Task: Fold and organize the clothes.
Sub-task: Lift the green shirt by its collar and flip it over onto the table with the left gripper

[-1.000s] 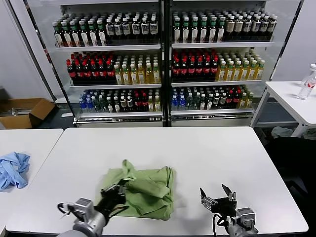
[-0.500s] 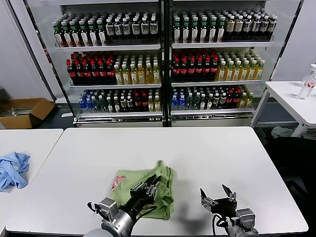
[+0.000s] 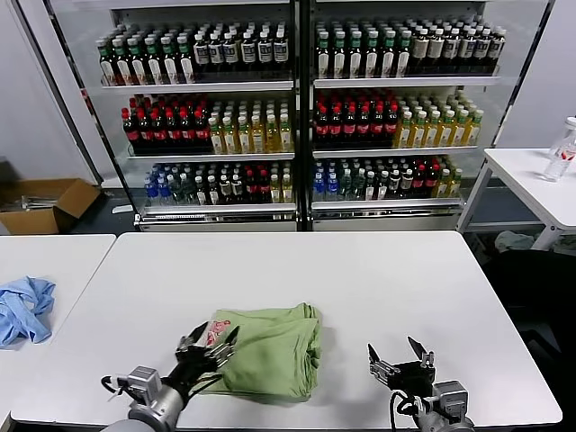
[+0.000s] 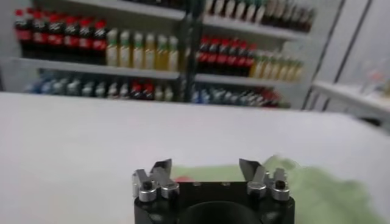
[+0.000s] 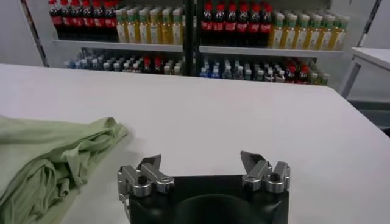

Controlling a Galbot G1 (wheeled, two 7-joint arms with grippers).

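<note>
Background: a cooler (image 3: 297,117) with glass doors and rows of bottles (image 3: 193,54) stands behind the table (image 3: 378,279), across the far side.
Box: an open cardboard box (image 3: 40,202) lies on the floor, far left of the table and level with the foot of the cooler.
Side table, left: a second white table (image 3: 54,256) just left of the main table; a blue garment (image 3: 22,306) lies crumpled on it.
Table: white, wide, with the shirt near its front edge, left of the middle.
Left gripper: the left gripper (image 3: 209,344) is at the table's front edge, just at the shirt's left end; its fingers are spread wide and hold nothing, as the left wrist view shows too (image 4: 205,172).
Shirt: the green shirt (image 3: 270,346) lies on the table in a folded bundle, thick with layered folds along its right edge; a red-and-white patch (image 3: 214,331) shows at its far left corner, beside the left gripper.
Right gripper: the right gripper (image 3: 400,357) is at the table's front edge, well right of the shirt and apart from it; fingers spread wide, nothing between them. In the right wrist view (image 5: 201,164) the shirt (image 5: 49,158) lies off to one side, clear of the fingers.
Side table, right: another white table (image 3: 531,180) far right of the main table, with a clear bottle (image 3: 562,148) on it.
</note>
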